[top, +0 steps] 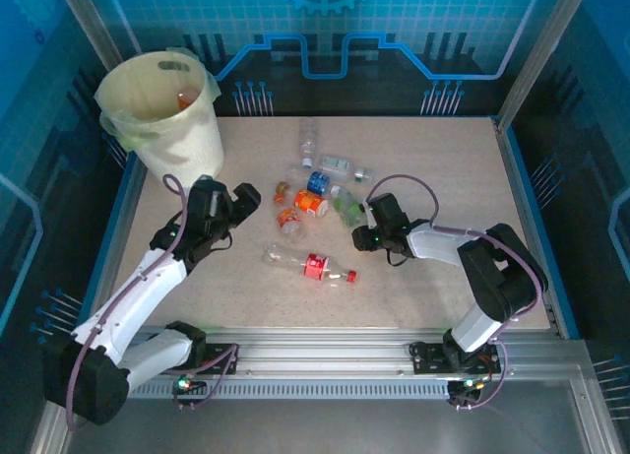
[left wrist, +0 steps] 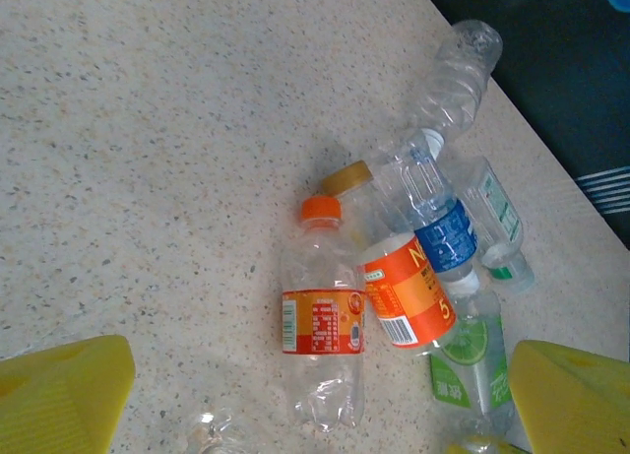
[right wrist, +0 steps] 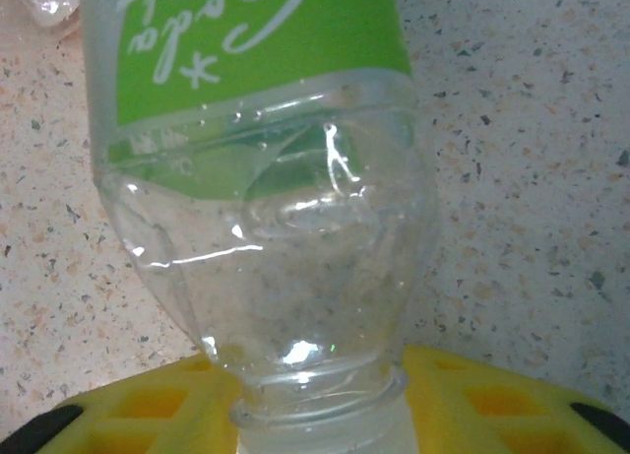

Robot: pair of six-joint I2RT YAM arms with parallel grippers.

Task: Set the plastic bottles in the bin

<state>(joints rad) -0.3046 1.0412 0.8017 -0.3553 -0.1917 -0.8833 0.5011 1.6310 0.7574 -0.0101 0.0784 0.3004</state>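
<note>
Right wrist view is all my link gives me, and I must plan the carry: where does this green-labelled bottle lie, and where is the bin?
Observer: The green-labelled bottle lies at the right edge of the cluster of bottles in the middle of the table.
Operator: And the bin?
Observer: The bin stands at the table's far left corner.
Operator: Is the left pincer in my way?
Observer: The left pincer is wide open and empty, looking at an orange-labelled bottle on the cluster's left side.
</note>
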